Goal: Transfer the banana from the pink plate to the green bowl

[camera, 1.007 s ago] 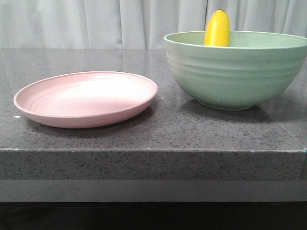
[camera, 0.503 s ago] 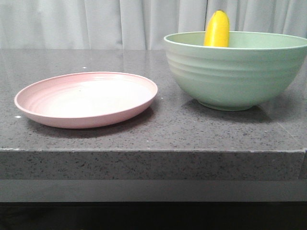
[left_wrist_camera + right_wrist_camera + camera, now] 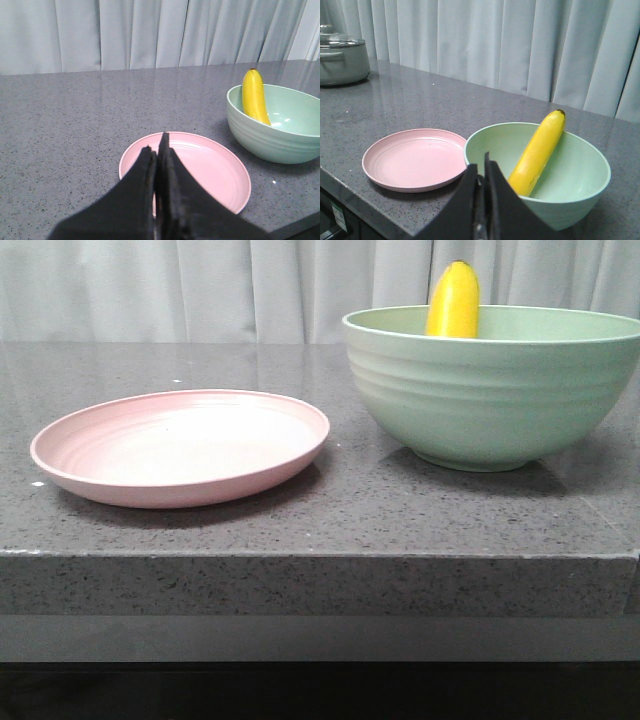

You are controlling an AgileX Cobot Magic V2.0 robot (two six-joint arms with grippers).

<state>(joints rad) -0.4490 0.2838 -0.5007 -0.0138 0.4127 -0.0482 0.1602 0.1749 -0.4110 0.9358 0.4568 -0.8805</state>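
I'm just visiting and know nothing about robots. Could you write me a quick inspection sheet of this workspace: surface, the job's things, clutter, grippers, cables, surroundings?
Surface: dark speckled stone countertop.
Job's things: banana leans inside the green bowl, tip above the rim; pink plate beside it holds nothing.
Clutter: a lidded grey pot far off on the counter.
Grippers: left gripper shut above the plate; right gripper shut near the bowl.
Cables: nothing seen.
Surroundings: pale curtain behind.

Yellow banana (image 3: 536,152) leans tilted inside mint-green bowl (image 3: 495,390), tip above rim; pink plate (image 3: 180,446) bare beside.
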